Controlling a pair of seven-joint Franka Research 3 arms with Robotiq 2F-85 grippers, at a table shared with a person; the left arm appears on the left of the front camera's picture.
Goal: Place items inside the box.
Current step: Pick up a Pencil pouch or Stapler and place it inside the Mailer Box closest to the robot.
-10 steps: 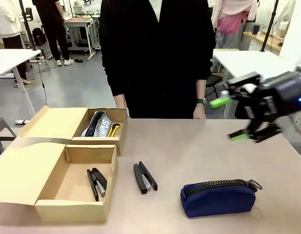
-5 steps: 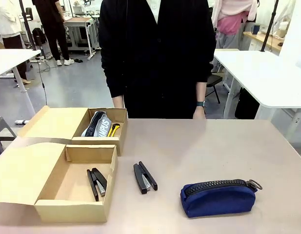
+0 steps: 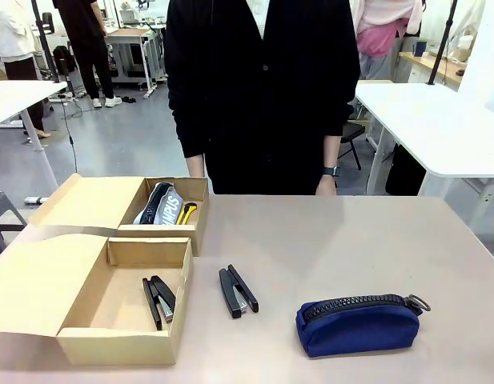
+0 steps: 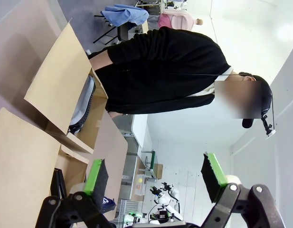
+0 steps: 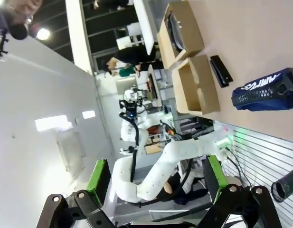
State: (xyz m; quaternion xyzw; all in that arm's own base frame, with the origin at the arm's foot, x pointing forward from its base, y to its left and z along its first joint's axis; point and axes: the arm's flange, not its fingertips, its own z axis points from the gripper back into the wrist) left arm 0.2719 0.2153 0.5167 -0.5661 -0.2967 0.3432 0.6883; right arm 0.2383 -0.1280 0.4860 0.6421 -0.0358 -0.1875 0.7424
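Blue pouch (image 3: 357, 324) + one stapler (image 3: 237, 291) not yet boxed; left gripper (image 4: 154, 174) & right gripper (image 5: 155, 179) spread, empty.
Stapler lies just right of box (image 3: 122, 346), nr table (image 3: 351, 240) front edge; pouch twd front-right corner; 2nd stapler (image 3: 158, 301) already in box. Pouch prob. soft, light, saggy: pinch across mid-body. Stapler stiff, slick, slim: take its long sides at mid-length.

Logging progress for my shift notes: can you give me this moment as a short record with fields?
box: tan carton, lid open, on the robot's left
inside box: one black stapler
on table: second black stapler, navy zip pouch
left gripper: open, holding nothing
right gripper: open, holding nothing
person: standing at the far side
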